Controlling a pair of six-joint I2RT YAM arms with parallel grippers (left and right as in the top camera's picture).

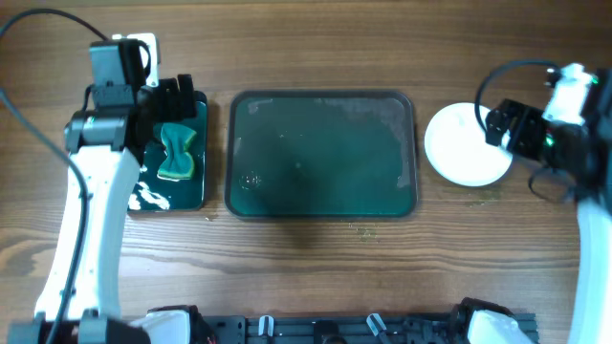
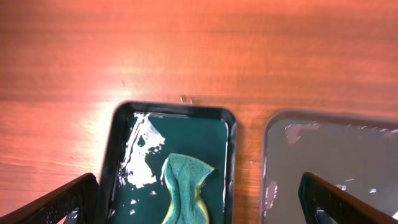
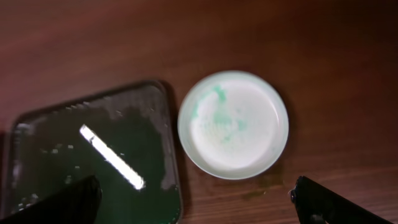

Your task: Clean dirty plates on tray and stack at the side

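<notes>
The big green tray (image 1: 316,162) is lying in the middle of the bench (image 1: 316,48), its floor glistening wet, with pale flecks showing along the far and right edges. Just to its right, parted from the rim by a narrow strip of wood, a white plate (image 3: 233,124) is sitting on the bench. Faint green smudges are showing on its face, and I cannot tell whether others are lying under it. The right gripper (image 3: 196,182) is hanging over the edge of that plate with its fingers spread wide, holding nothing.

Over on the left, a small black tray (image 2: 111,143) is sitting close beside the big one, not touching it. A green and yellow sponge (image 2: 183,186) is lying in it, pinched at the waist, with white glare shining on the tray floor beside it. The left gripper (image 2: 198,178) is hovering above the sponge, fingers wide apart and gripping nothing. The left arm (image 1: 91,210) and the right arm (image 1: 593,258), both white, are reaching in from the near edge of the bench
</notes>
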